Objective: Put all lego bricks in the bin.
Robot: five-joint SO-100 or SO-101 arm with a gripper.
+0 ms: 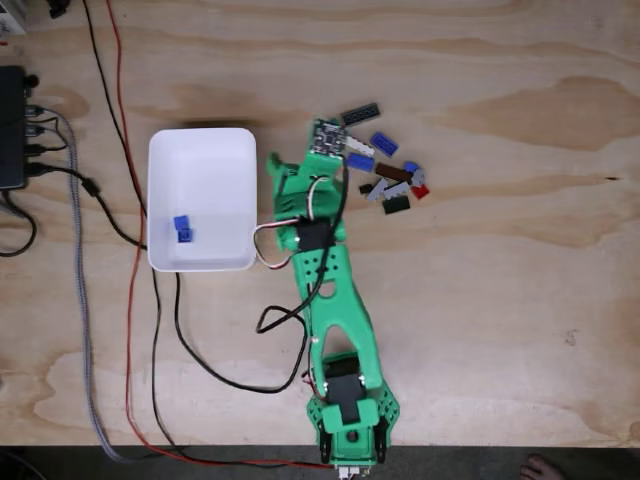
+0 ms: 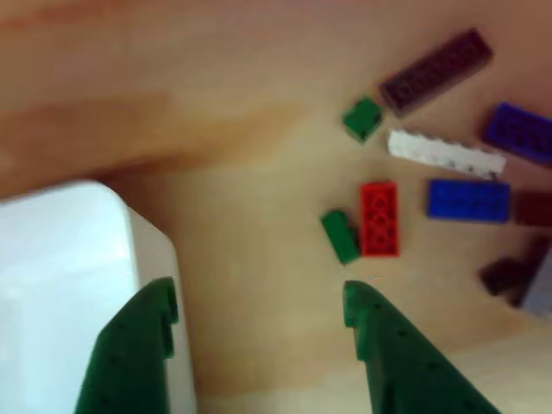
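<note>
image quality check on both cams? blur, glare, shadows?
Fixed view: sharp, even light, soft shadow above the bin, blue brick inside it crisp. Other view: soft and motion-blurred overall, open tool fingers and bin corner smeared, red brick studs barely resolved; no hard glare in either.

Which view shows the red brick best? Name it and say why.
The other view: the red brick lies whole and close, studs visible, beside a green brick, just ahead of the open gripper. The fixed view does not clearly show it: the arm covers that part of the pile.
</note>
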